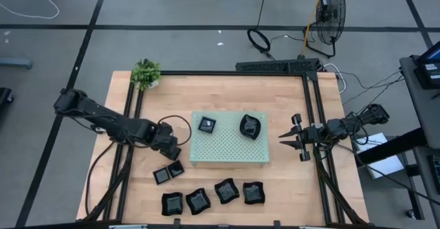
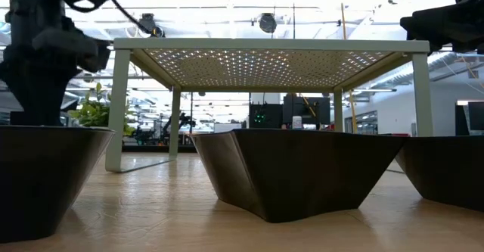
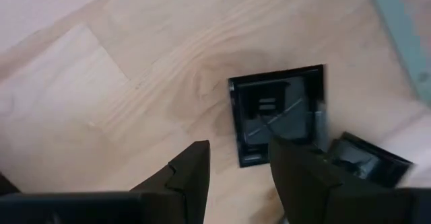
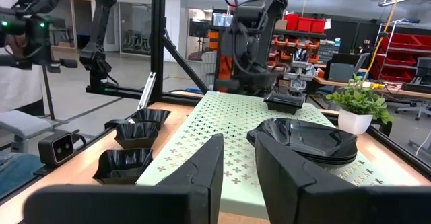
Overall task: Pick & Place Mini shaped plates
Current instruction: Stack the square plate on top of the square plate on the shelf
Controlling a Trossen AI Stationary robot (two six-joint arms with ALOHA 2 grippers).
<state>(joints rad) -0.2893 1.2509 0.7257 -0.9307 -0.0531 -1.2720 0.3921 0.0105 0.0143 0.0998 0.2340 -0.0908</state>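
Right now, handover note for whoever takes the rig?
Left end effector: open, empty, above the two small square plates left of the green perforated board.
Right end effector: open, empty, waiting off the board's right edge.
Done: one small square plate and a stack of rounded plates sit on the board.
Left: those two squares plus four wavy-edged plates in a row at the front edge of the table.
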